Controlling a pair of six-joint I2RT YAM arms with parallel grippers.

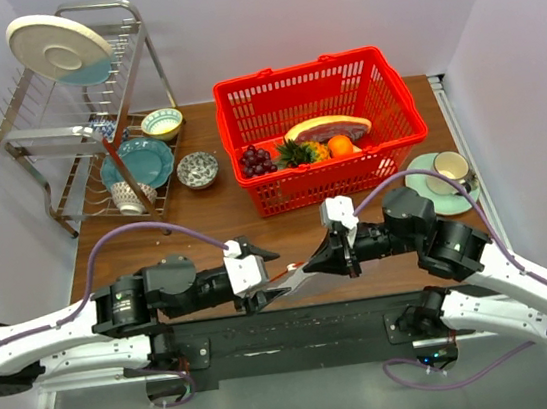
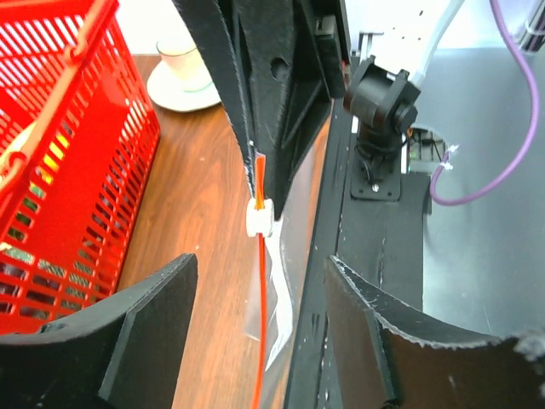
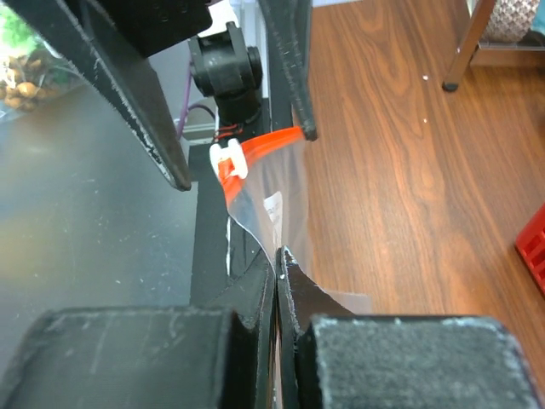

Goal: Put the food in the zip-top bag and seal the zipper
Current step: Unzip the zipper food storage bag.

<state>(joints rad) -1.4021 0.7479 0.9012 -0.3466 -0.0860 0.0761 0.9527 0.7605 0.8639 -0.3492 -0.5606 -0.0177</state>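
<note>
The clear zip-top bag [image 1: 301,274] hangs edge-on between my two grippers, just above the table's near edge. My right gripper [image 3: 278,281] is shut on the bag's clear plastic [image 3: 260,200], below the red-orange zipper [image 3: 264,145] and its white slider [image 3: 226,159]. My left gripper [image 2: 264,341] is open; the zipper [image 2: 261,315] runs down between its fingers [image 2: 149,332] without touching either. The food lies in the red basket [image 1: 381,100]: purple grapes [image 1: 254,159] and a pineapple [image 1: 297,151].
A pink-red slice [image 1: 327,128] and an orange fruit [image 1: 340,144] also lie in the basket. A dish rack [image 1: 89,108] with a plate and bowls stands at the back left. A cup on a saucer [image 1: 447,180] sits at the right. The black base plate [image 1: 300,327] runs along the near edge.
</note>
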